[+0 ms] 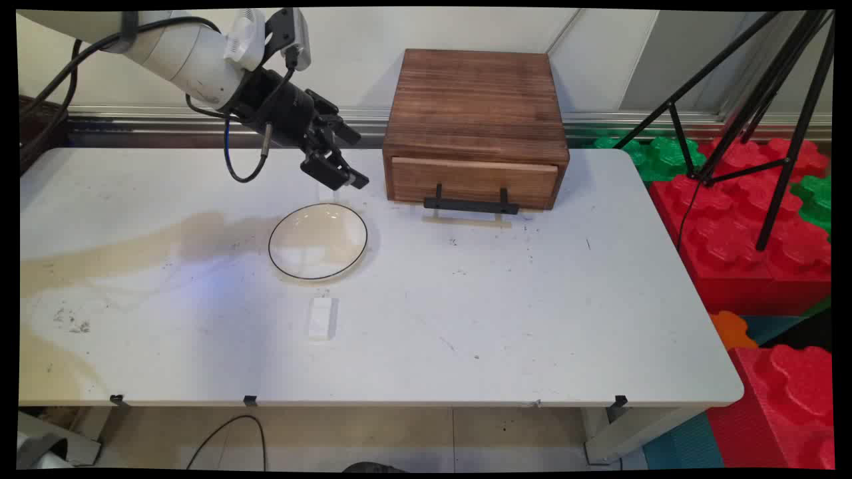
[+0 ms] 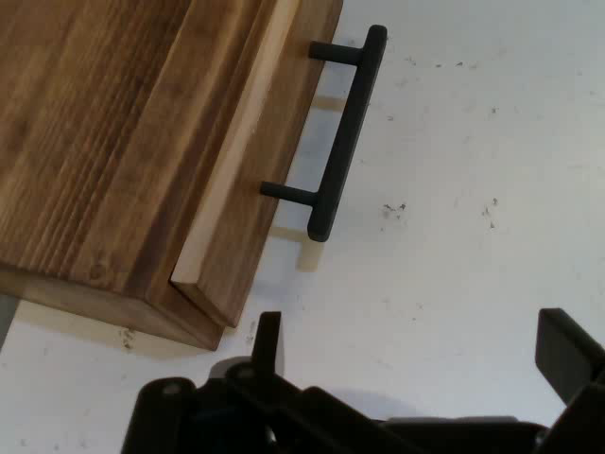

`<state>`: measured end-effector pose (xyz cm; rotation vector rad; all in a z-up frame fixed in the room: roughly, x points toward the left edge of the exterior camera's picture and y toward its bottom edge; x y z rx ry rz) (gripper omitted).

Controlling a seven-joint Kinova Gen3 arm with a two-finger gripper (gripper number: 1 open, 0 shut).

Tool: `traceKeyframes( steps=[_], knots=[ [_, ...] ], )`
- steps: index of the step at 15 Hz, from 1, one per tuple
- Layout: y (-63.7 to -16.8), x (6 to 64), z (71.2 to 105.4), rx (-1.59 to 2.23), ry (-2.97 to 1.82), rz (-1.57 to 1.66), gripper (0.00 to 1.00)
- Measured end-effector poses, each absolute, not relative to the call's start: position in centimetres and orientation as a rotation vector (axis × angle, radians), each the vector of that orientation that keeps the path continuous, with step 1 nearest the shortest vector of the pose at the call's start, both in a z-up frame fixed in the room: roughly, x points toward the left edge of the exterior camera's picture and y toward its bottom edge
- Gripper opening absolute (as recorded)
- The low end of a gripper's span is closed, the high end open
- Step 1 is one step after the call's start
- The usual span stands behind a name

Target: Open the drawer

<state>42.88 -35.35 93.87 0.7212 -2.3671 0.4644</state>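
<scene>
1. While raised above the bench (image 1: 466,319), the hand (image 1: 336,156) hangs open and empty.
2. Drawer box (image 1: 476,120) at its 3 o'clock; handle (image 1: 471,205) unobstructed.
3. Plate (image 1: 317,241) at 6 o'clock.

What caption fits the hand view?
Open gripper hovering over the table beside the drawer handle.

The gripper (image 1: 343,156) is hanging with fingers spread above the table (image 1: 466,319), just left of the wooden box (image 1: 476,126), which is blocking the way to the right. The box's black handle (image 1: 471,203) is jutting out over the table at the front. Below the gripper a plate (image 1: 318,241) is lying, with a small white block (image 1: 321,318) nearer the front edge. Bare tabletop is stretching wide to the right of both.
</scene>
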Motion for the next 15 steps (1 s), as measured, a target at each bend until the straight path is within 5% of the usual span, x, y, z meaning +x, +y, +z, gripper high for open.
traceKeyframes(
  steps=[15],
  knots=[
    [-36.5, 41.4, 93.9, 0.726, -2.412, 0.497, 1.00]
  ],
)
